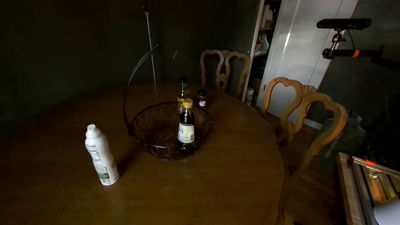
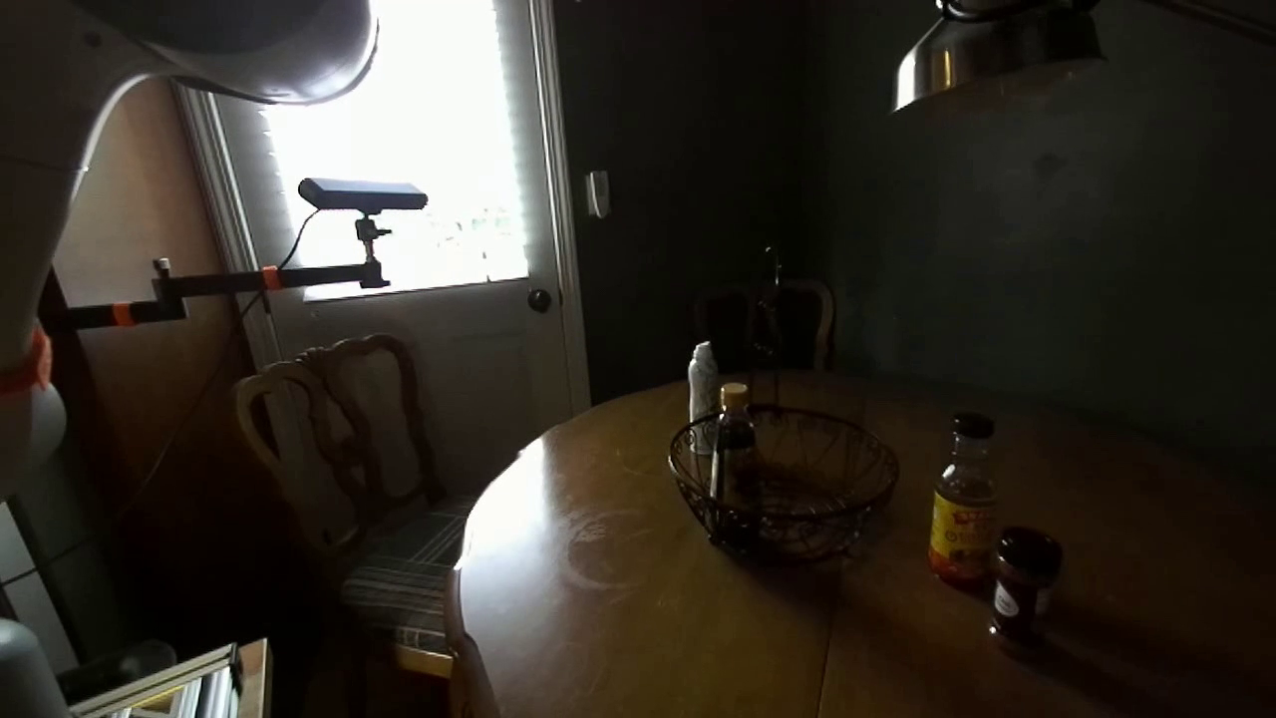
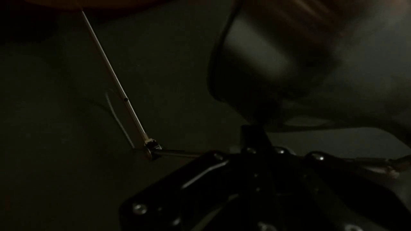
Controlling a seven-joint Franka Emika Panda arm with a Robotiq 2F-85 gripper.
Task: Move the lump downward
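Note:
The lump, a lamp with a round silver metallic shade (image 2: 997, 62), hangs at the top right in an exterior view, high above the table, its top cut off. It fills the upper right of the wrist view (image 3: 289, 57), dark and blurred. My gripper (image 3: 253, 136) shows at the bottom of the wrist view, its fingers together. The fingertips lie right at the narrow dark end of the shade. It is too dark to tell whether they touch it or whether anything is between them. The gripper is not identifiable in either exterior view.
The round table (image 1: 237, 187) holds a wire basket (image 1: 170, 147) with a gold-capped bottle (image 1: 186, 132), a white bottle (image 1: 101, 156), a yellow-labelled bottle (image 2: 963, 519) and a dark-capped jar (image 2: 1022, 588). A thin pole (image 1: 150, 40) with a joint (image 3: 152, 149) stands behind. Chairs (image 1: 303, 93) surround the table.

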